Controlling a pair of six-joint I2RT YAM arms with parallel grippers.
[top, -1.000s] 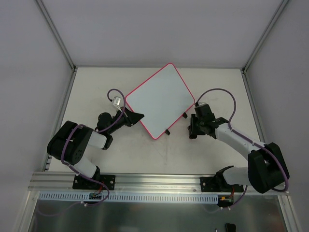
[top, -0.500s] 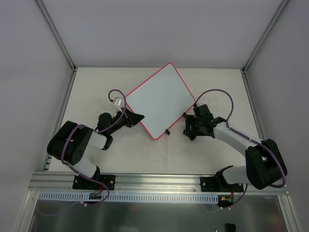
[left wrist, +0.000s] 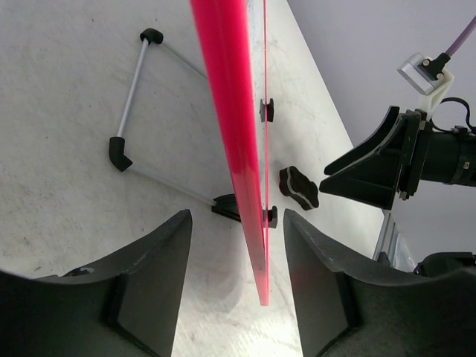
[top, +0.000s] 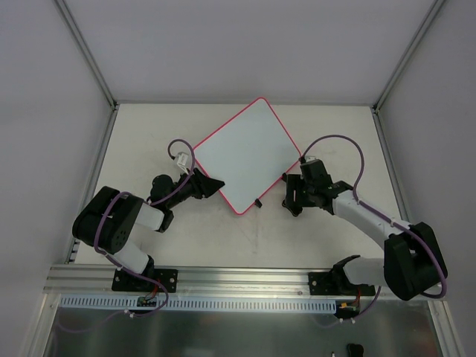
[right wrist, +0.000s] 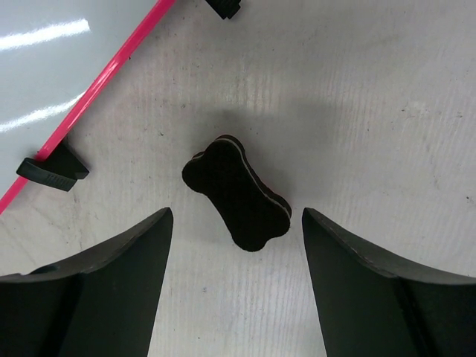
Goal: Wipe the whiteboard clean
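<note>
1. Top external view: your two arms reach in from the near edge of a pale table (top: 149,134), and the whiteboard (top: 247,155) lies between them, turned like a diamond
2. Your left gripper (top: 210,183) sits at the near left edge of the board, and the white surface spreads away ahead of it
3. Left wrist view: the left fingers are spread apart and grasp nothing. The board's pink-red rim, seen edge-on, runs straight ahead between them with a gap on either side
4. To the left of the rim from this gripper, a wire stand (left wrist: 134,97) of silver rods with black joints rests on the table. Two small black clips (left wrist: 269,216) sit on the rim, one just ahead of the fingertips and one farther on
5. Your right gripper (top: 292,195) hangs just off the board's near right edge, apart from the rim
6. Right wrist view: the right fingers are wide apart and empty. A black bone-shaped eraser (right wrist: 238,195) lies flat on the table between them, touching neither finger
7. From the right gripper, the whiteboard fills the space ahead and to the left. One clip sits just ahead of the left finger. The eraser lies near the rim but apart from it
</note>
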